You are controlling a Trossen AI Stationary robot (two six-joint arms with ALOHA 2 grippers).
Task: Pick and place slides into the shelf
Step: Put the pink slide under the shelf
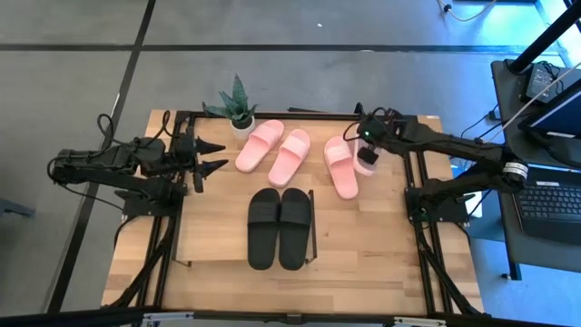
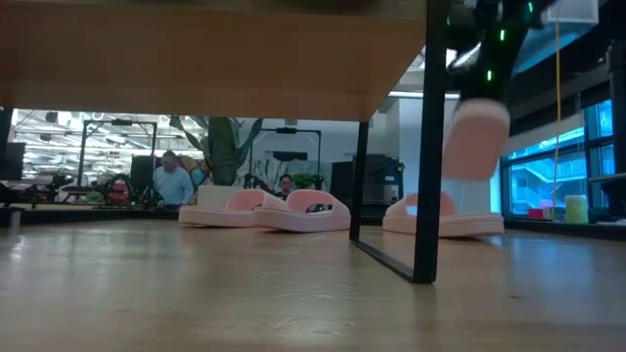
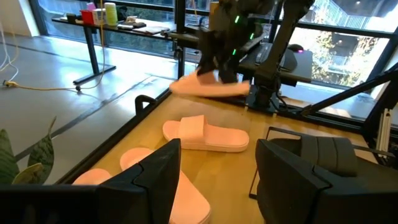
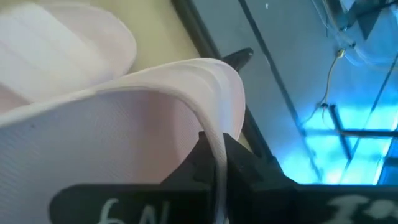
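Note:
My right gripper (image 1: 366, 148) is shut on a pale pink slide (image 1: 367, 163) held in the air at the far right. Its mate (image 1: 339, 167) lies sole-down on the table just beside it. Another pink pair (image 1: 273, 151) lies sole-down at the far middle. A black pair (image 1: 280, 227) rests on the shelf's wooden top board (image 2: 196, 59), next to its black end frame (image 1: 311, 227). My left gripper (image 1: 221, 156) waits open at the far left, above the table, with nothing between its fingers (image 3: 163, 177). My right gripper pinches a thin curved pink wall of the slide, apparently the strap's edge (image 4: 214, 140), between its two fingers. The fingers slant down from the table's right side. The slide (image 2: 476, 137) hangs lifted clear of the table, above the mate's far end.
A potted plant (image 1: 236, 111) stands at the far edge, left of the pink pair. Black frame rails (image 1: 419, 227) run along the table's left and right sides. In the low view, people show in the room beyond the table (image 2: 174, 181).

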